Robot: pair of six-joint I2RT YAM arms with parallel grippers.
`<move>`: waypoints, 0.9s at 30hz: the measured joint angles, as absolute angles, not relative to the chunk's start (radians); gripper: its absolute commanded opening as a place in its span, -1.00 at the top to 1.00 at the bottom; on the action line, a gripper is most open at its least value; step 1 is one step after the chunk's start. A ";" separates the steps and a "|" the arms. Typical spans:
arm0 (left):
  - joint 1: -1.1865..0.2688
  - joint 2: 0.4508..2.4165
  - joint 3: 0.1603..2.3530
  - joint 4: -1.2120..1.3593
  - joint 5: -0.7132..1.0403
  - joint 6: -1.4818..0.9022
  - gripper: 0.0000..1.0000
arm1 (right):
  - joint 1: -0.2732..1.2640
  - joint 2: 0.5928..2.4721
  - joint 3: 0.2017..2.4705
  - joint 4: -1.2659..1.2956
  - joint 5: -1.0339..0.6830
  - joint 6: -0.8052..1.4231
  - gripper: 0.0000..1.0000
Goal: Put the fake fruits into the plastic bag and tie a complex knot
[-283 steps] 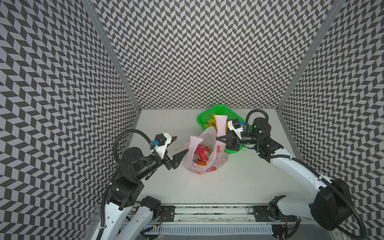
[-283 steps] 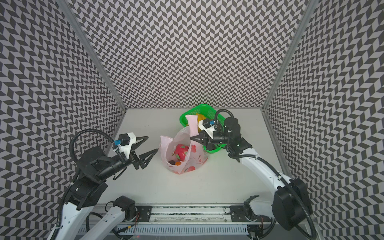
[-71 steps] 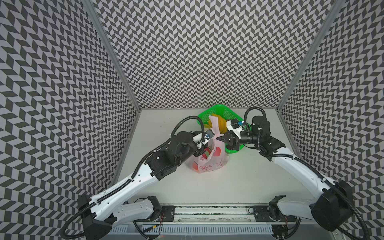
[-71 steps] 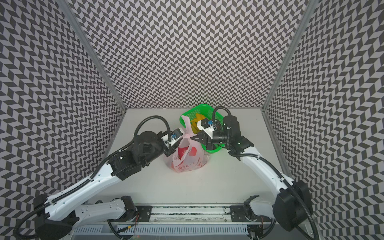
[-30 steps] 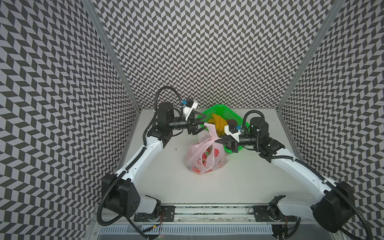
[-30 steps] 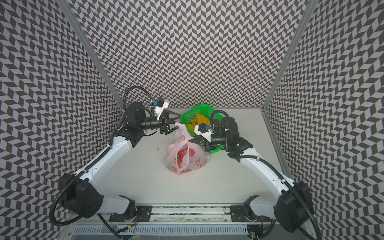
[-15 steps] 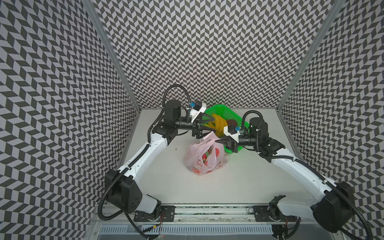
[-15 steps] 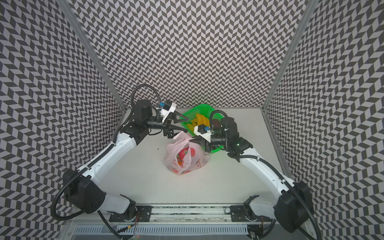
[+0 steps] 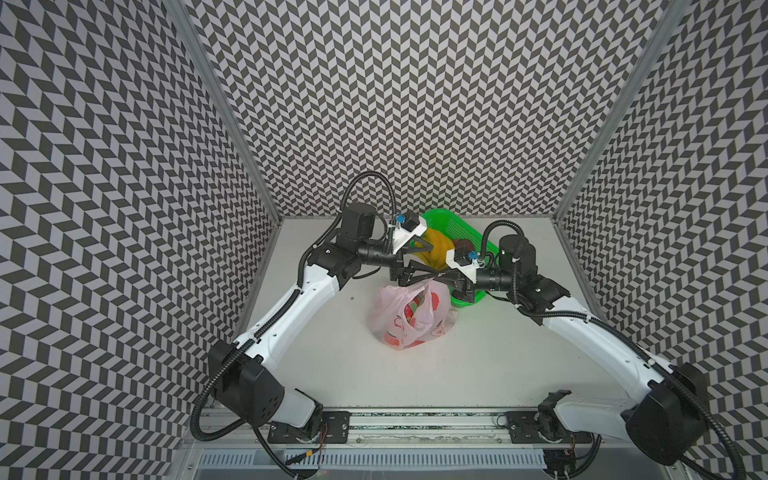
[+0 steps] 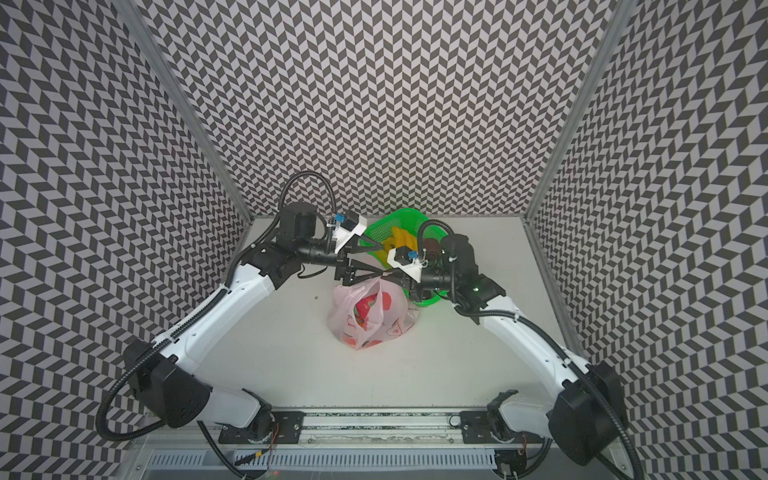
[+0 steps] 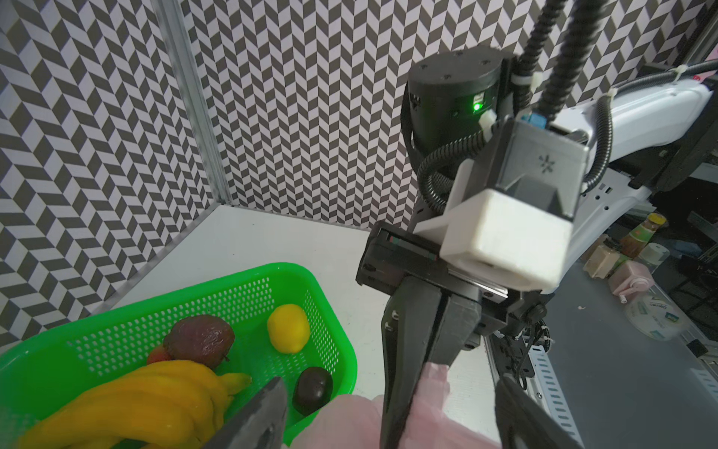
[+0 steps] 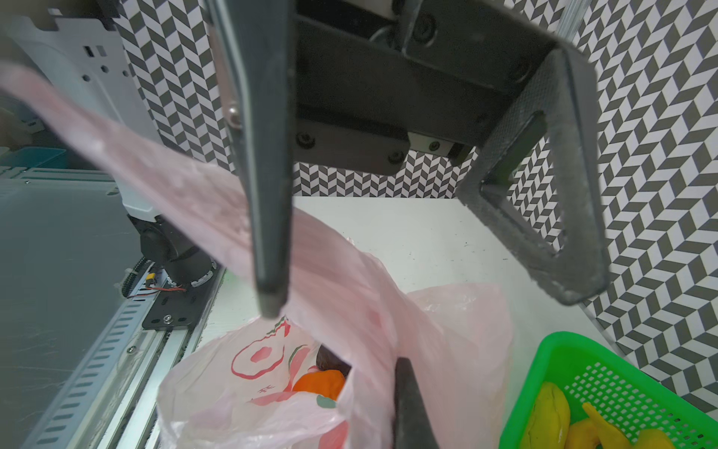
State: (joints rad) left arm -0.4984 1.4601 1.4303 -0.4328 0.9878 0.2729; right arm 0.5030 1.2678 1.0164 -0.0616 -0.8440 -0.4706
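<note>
- Both top views are bright, lit evenly from above; the arms cast only faint, soft shadows on the table [image 9: 353,382].
- The patterned walls [image 9: 415,104] bow slightly toward the frame edges.
- In the right wrist view, the nearest bag [image 12: 175,186] strip is blurred.
- In the left wrist view, the basket [image 11: 342,350] glows oversaturated.

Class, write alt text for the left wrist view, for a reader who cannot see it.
The right hand, shut, pinches a strip of the pale-pink plastic bag close to the camera. Beside it, a green mesh basket on the white table holds yellow bananas, a lemon and two dark fruits.
</note>
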 measured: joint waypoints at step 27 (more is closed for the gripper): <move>-0.491 1.353 1.289 -0.449 0.818 0.294 -0.83 | 0.503 1.249 1.016 -0.022 -0.848 -0.453 1.00</move>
State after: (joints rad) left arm -0.4911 1.3533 1.2892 -0.4488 0.8181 0.2935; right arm 0.5030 1.2488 1.0157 -0.0216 -0.8482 -0.4530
